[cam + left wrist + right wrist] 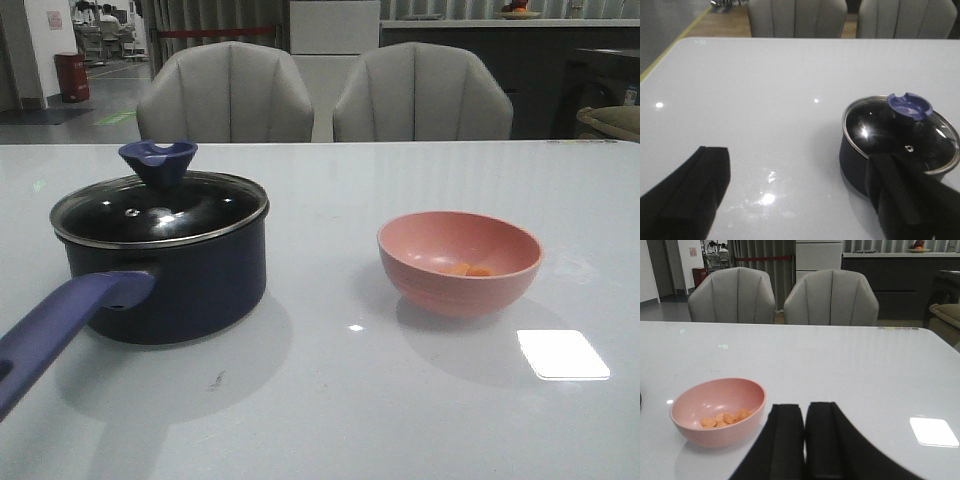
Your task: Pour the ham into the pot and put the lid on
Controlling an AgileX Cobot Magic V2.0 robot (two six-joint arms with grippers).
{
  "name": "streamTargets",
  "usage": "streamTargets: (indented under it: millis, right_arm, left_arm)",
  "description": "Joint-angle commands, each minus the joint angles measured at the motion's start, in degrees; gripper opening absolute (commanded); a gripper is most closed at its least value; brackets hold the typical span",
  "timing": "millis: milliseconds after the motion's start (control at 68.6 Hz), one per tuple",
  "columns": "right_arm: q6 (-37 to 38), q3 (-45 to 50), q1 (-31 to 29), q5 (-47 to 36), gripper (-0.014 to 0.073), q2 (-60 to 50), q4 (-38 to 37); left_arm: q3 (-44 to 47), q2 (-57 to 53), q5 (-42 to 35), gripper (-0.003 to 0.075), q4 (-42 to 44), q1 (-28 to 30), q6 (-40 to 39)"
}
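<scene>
Front view: pot point(190, 285) handle points toward the near-left.

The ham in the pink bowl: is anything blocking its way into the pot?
Yes. The lid sits on the pot, closing its opening, so the ham in the pink bowl cannot go in yet. The table between bowl and pot shows nothing else.

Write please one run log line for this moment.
stage: start | lid: on pot | ham: in pink bowl | left pincer: open, empty | right pincer: part open, empty
</scene>
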Motion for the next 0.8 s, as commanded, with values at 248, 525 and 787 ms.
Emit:
streamTargets:
  millis: [248, 525, 787]
  right_arm:
    - [-0.2, -0.3, 0.0, -4.8, 0.0178, -1.1, -0.6]
    - [-0.2, -0.3, 0.0, -4.8, 0.0178, -1.1, -0.6]
    - [-0.2, -0.3, 0.0, -4.8, 0.0178, -1.1, -0.6]
  left_arm:
    - [-21.7, 28.1, 5.2, 0.0617, -11.5, -1.3, -0.3]
    - [-34.7, 46.1, 8.1, 0.0617, -12.5, -6.7, -0.3]
    - [-46.6, 59.6, 13.6, 0.0617, -10.3, -15.5, -1.0]
